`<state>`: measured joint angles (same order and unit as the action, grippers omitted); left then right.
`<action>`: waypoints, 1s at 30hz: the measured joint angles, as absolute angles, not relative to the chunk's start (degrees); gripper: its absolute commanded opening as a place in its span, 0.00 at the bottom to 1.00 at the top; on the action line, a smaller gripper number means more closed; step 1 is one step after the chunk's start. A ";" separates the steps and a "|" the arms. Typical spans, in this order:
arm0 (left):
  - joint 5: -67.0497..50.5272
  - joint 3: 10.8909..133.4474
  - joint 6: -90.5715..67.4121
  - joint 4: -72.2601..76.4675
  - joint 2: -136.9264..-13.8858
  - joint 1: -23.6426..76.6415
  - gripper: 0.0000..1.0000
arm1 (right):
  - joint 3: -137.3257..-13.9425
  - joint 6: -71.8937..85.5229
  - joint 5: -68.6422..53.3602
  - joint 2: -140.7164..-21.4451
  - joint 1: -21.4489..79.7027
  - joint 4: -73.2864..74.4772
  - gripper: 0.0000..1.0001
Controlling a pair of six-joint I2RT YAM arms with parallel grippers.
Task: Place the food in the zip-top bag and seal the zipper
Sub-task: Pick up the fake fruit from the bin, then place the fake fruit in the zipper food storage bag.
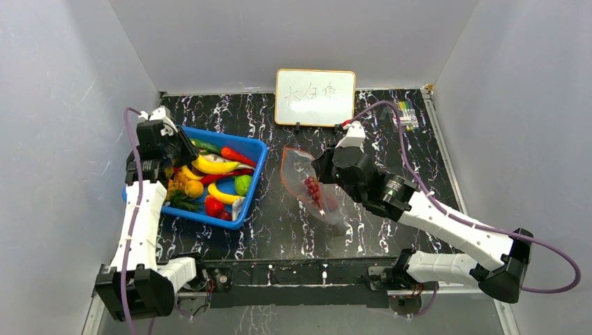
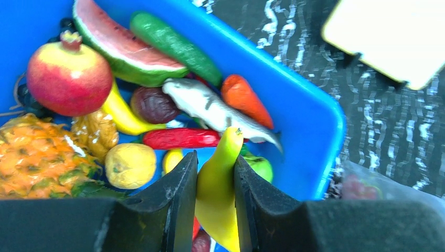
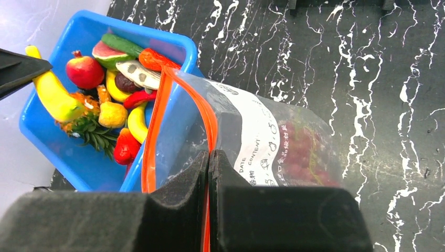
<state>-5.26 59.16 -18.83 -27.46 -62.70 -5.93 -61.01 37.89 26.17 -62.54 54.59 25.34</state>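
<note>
Our left gripper clamps the banana; we swing it high toward three o'clock, into the zip-top bag our right gripper pinches.

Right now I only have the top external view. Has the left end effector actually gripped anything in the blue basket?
Observer: Yes. The left wrist view shows the left end effector shut on a yellow banana, pinched between both fingers.
Operator: And what is the right one holding?
Observer: The right end effector is shut on the red-orange zipper of the zip-top bag, gripping one lip only.
Operator: Is the mouth open, then?
Observer: Yes. In the right wrist view the free lip bows away from the pinched one, so the mouth gapes toward the blue basket.
</note>
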 measured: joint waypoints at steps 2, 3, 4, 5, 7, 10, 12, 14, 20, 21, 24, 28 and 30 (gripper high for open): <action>-7.38 60.62 -19.31 -28.23 -61.30 -5.93 0.00 | -61.01 38.52 26.44 -62.54 54.59 24.67 0.00; -8.73 61.32 -19.77 -28.49 -60.55 -5.93 0.00 | -60.97 38.89 26.50 -62.54 54.59 24.23 0.00; -10.22 61.87 -20.32 -28.56 -59.86 -5.93 0.00 | -60.84 39.20 26.63 -62.48 54.59 23.64 0.00; -12.01 62.26 -20.99 -28.56 -59.13 -5.93 0.00 | -60.49 39.55 26.63 -62.28 54.59 22.72 0.00; -15.53 62.70 -22.20 -28.49 -57.93 -5.91 0.00 | -59.68 40.38 26.63 -61.67 54.59 21.54 0.00; -20.78 62.89 -23.99 -27.73 -56.34 -5.87 0.00 | -59.35 41.10 26.68 -61.32 54.59 20.58 0.00; -23.83 63.05 -24.91 -26.65 -55.48 -5.82 0.00 | -59.35 41.28 26.89 -61.32 54.59 20.51 0.00; -26.41 64.16 -25.36 -26.65 -55.29 -5.76 0.00 | -59.35 41.41 27.09 -61.32 54.59 20.51 0.00; -32.40 69.01 -25.52 -25.12 -55.35 -4.67 0.00 | -58.11 43.11 26.59 -61.17 54.59 19.49 0.00; -32.56 69.01 -25.56 -24.84 -54.98 -4.49 0.00 | -57.67 43.62 26.50 -61.17 54.59 19.22 0.00; -32.73 69.01 -26.57 -23.05 -53.60 -3.90 0.00 | -57.10 44.84 26.06 -61.14 54.59 19.05 0.00; -34.20 68.49 -30.83 -16.73 -52.07 -3.29 0.00 | -57.08 45.87 25.67 -60.51 54.59 18.96 0.00; -34.68 67.37 -33.30 -12.51 -51.33 -2.55 0.00 | -57.08 46.46 25.50 -60.10 54.59 18.87 0.00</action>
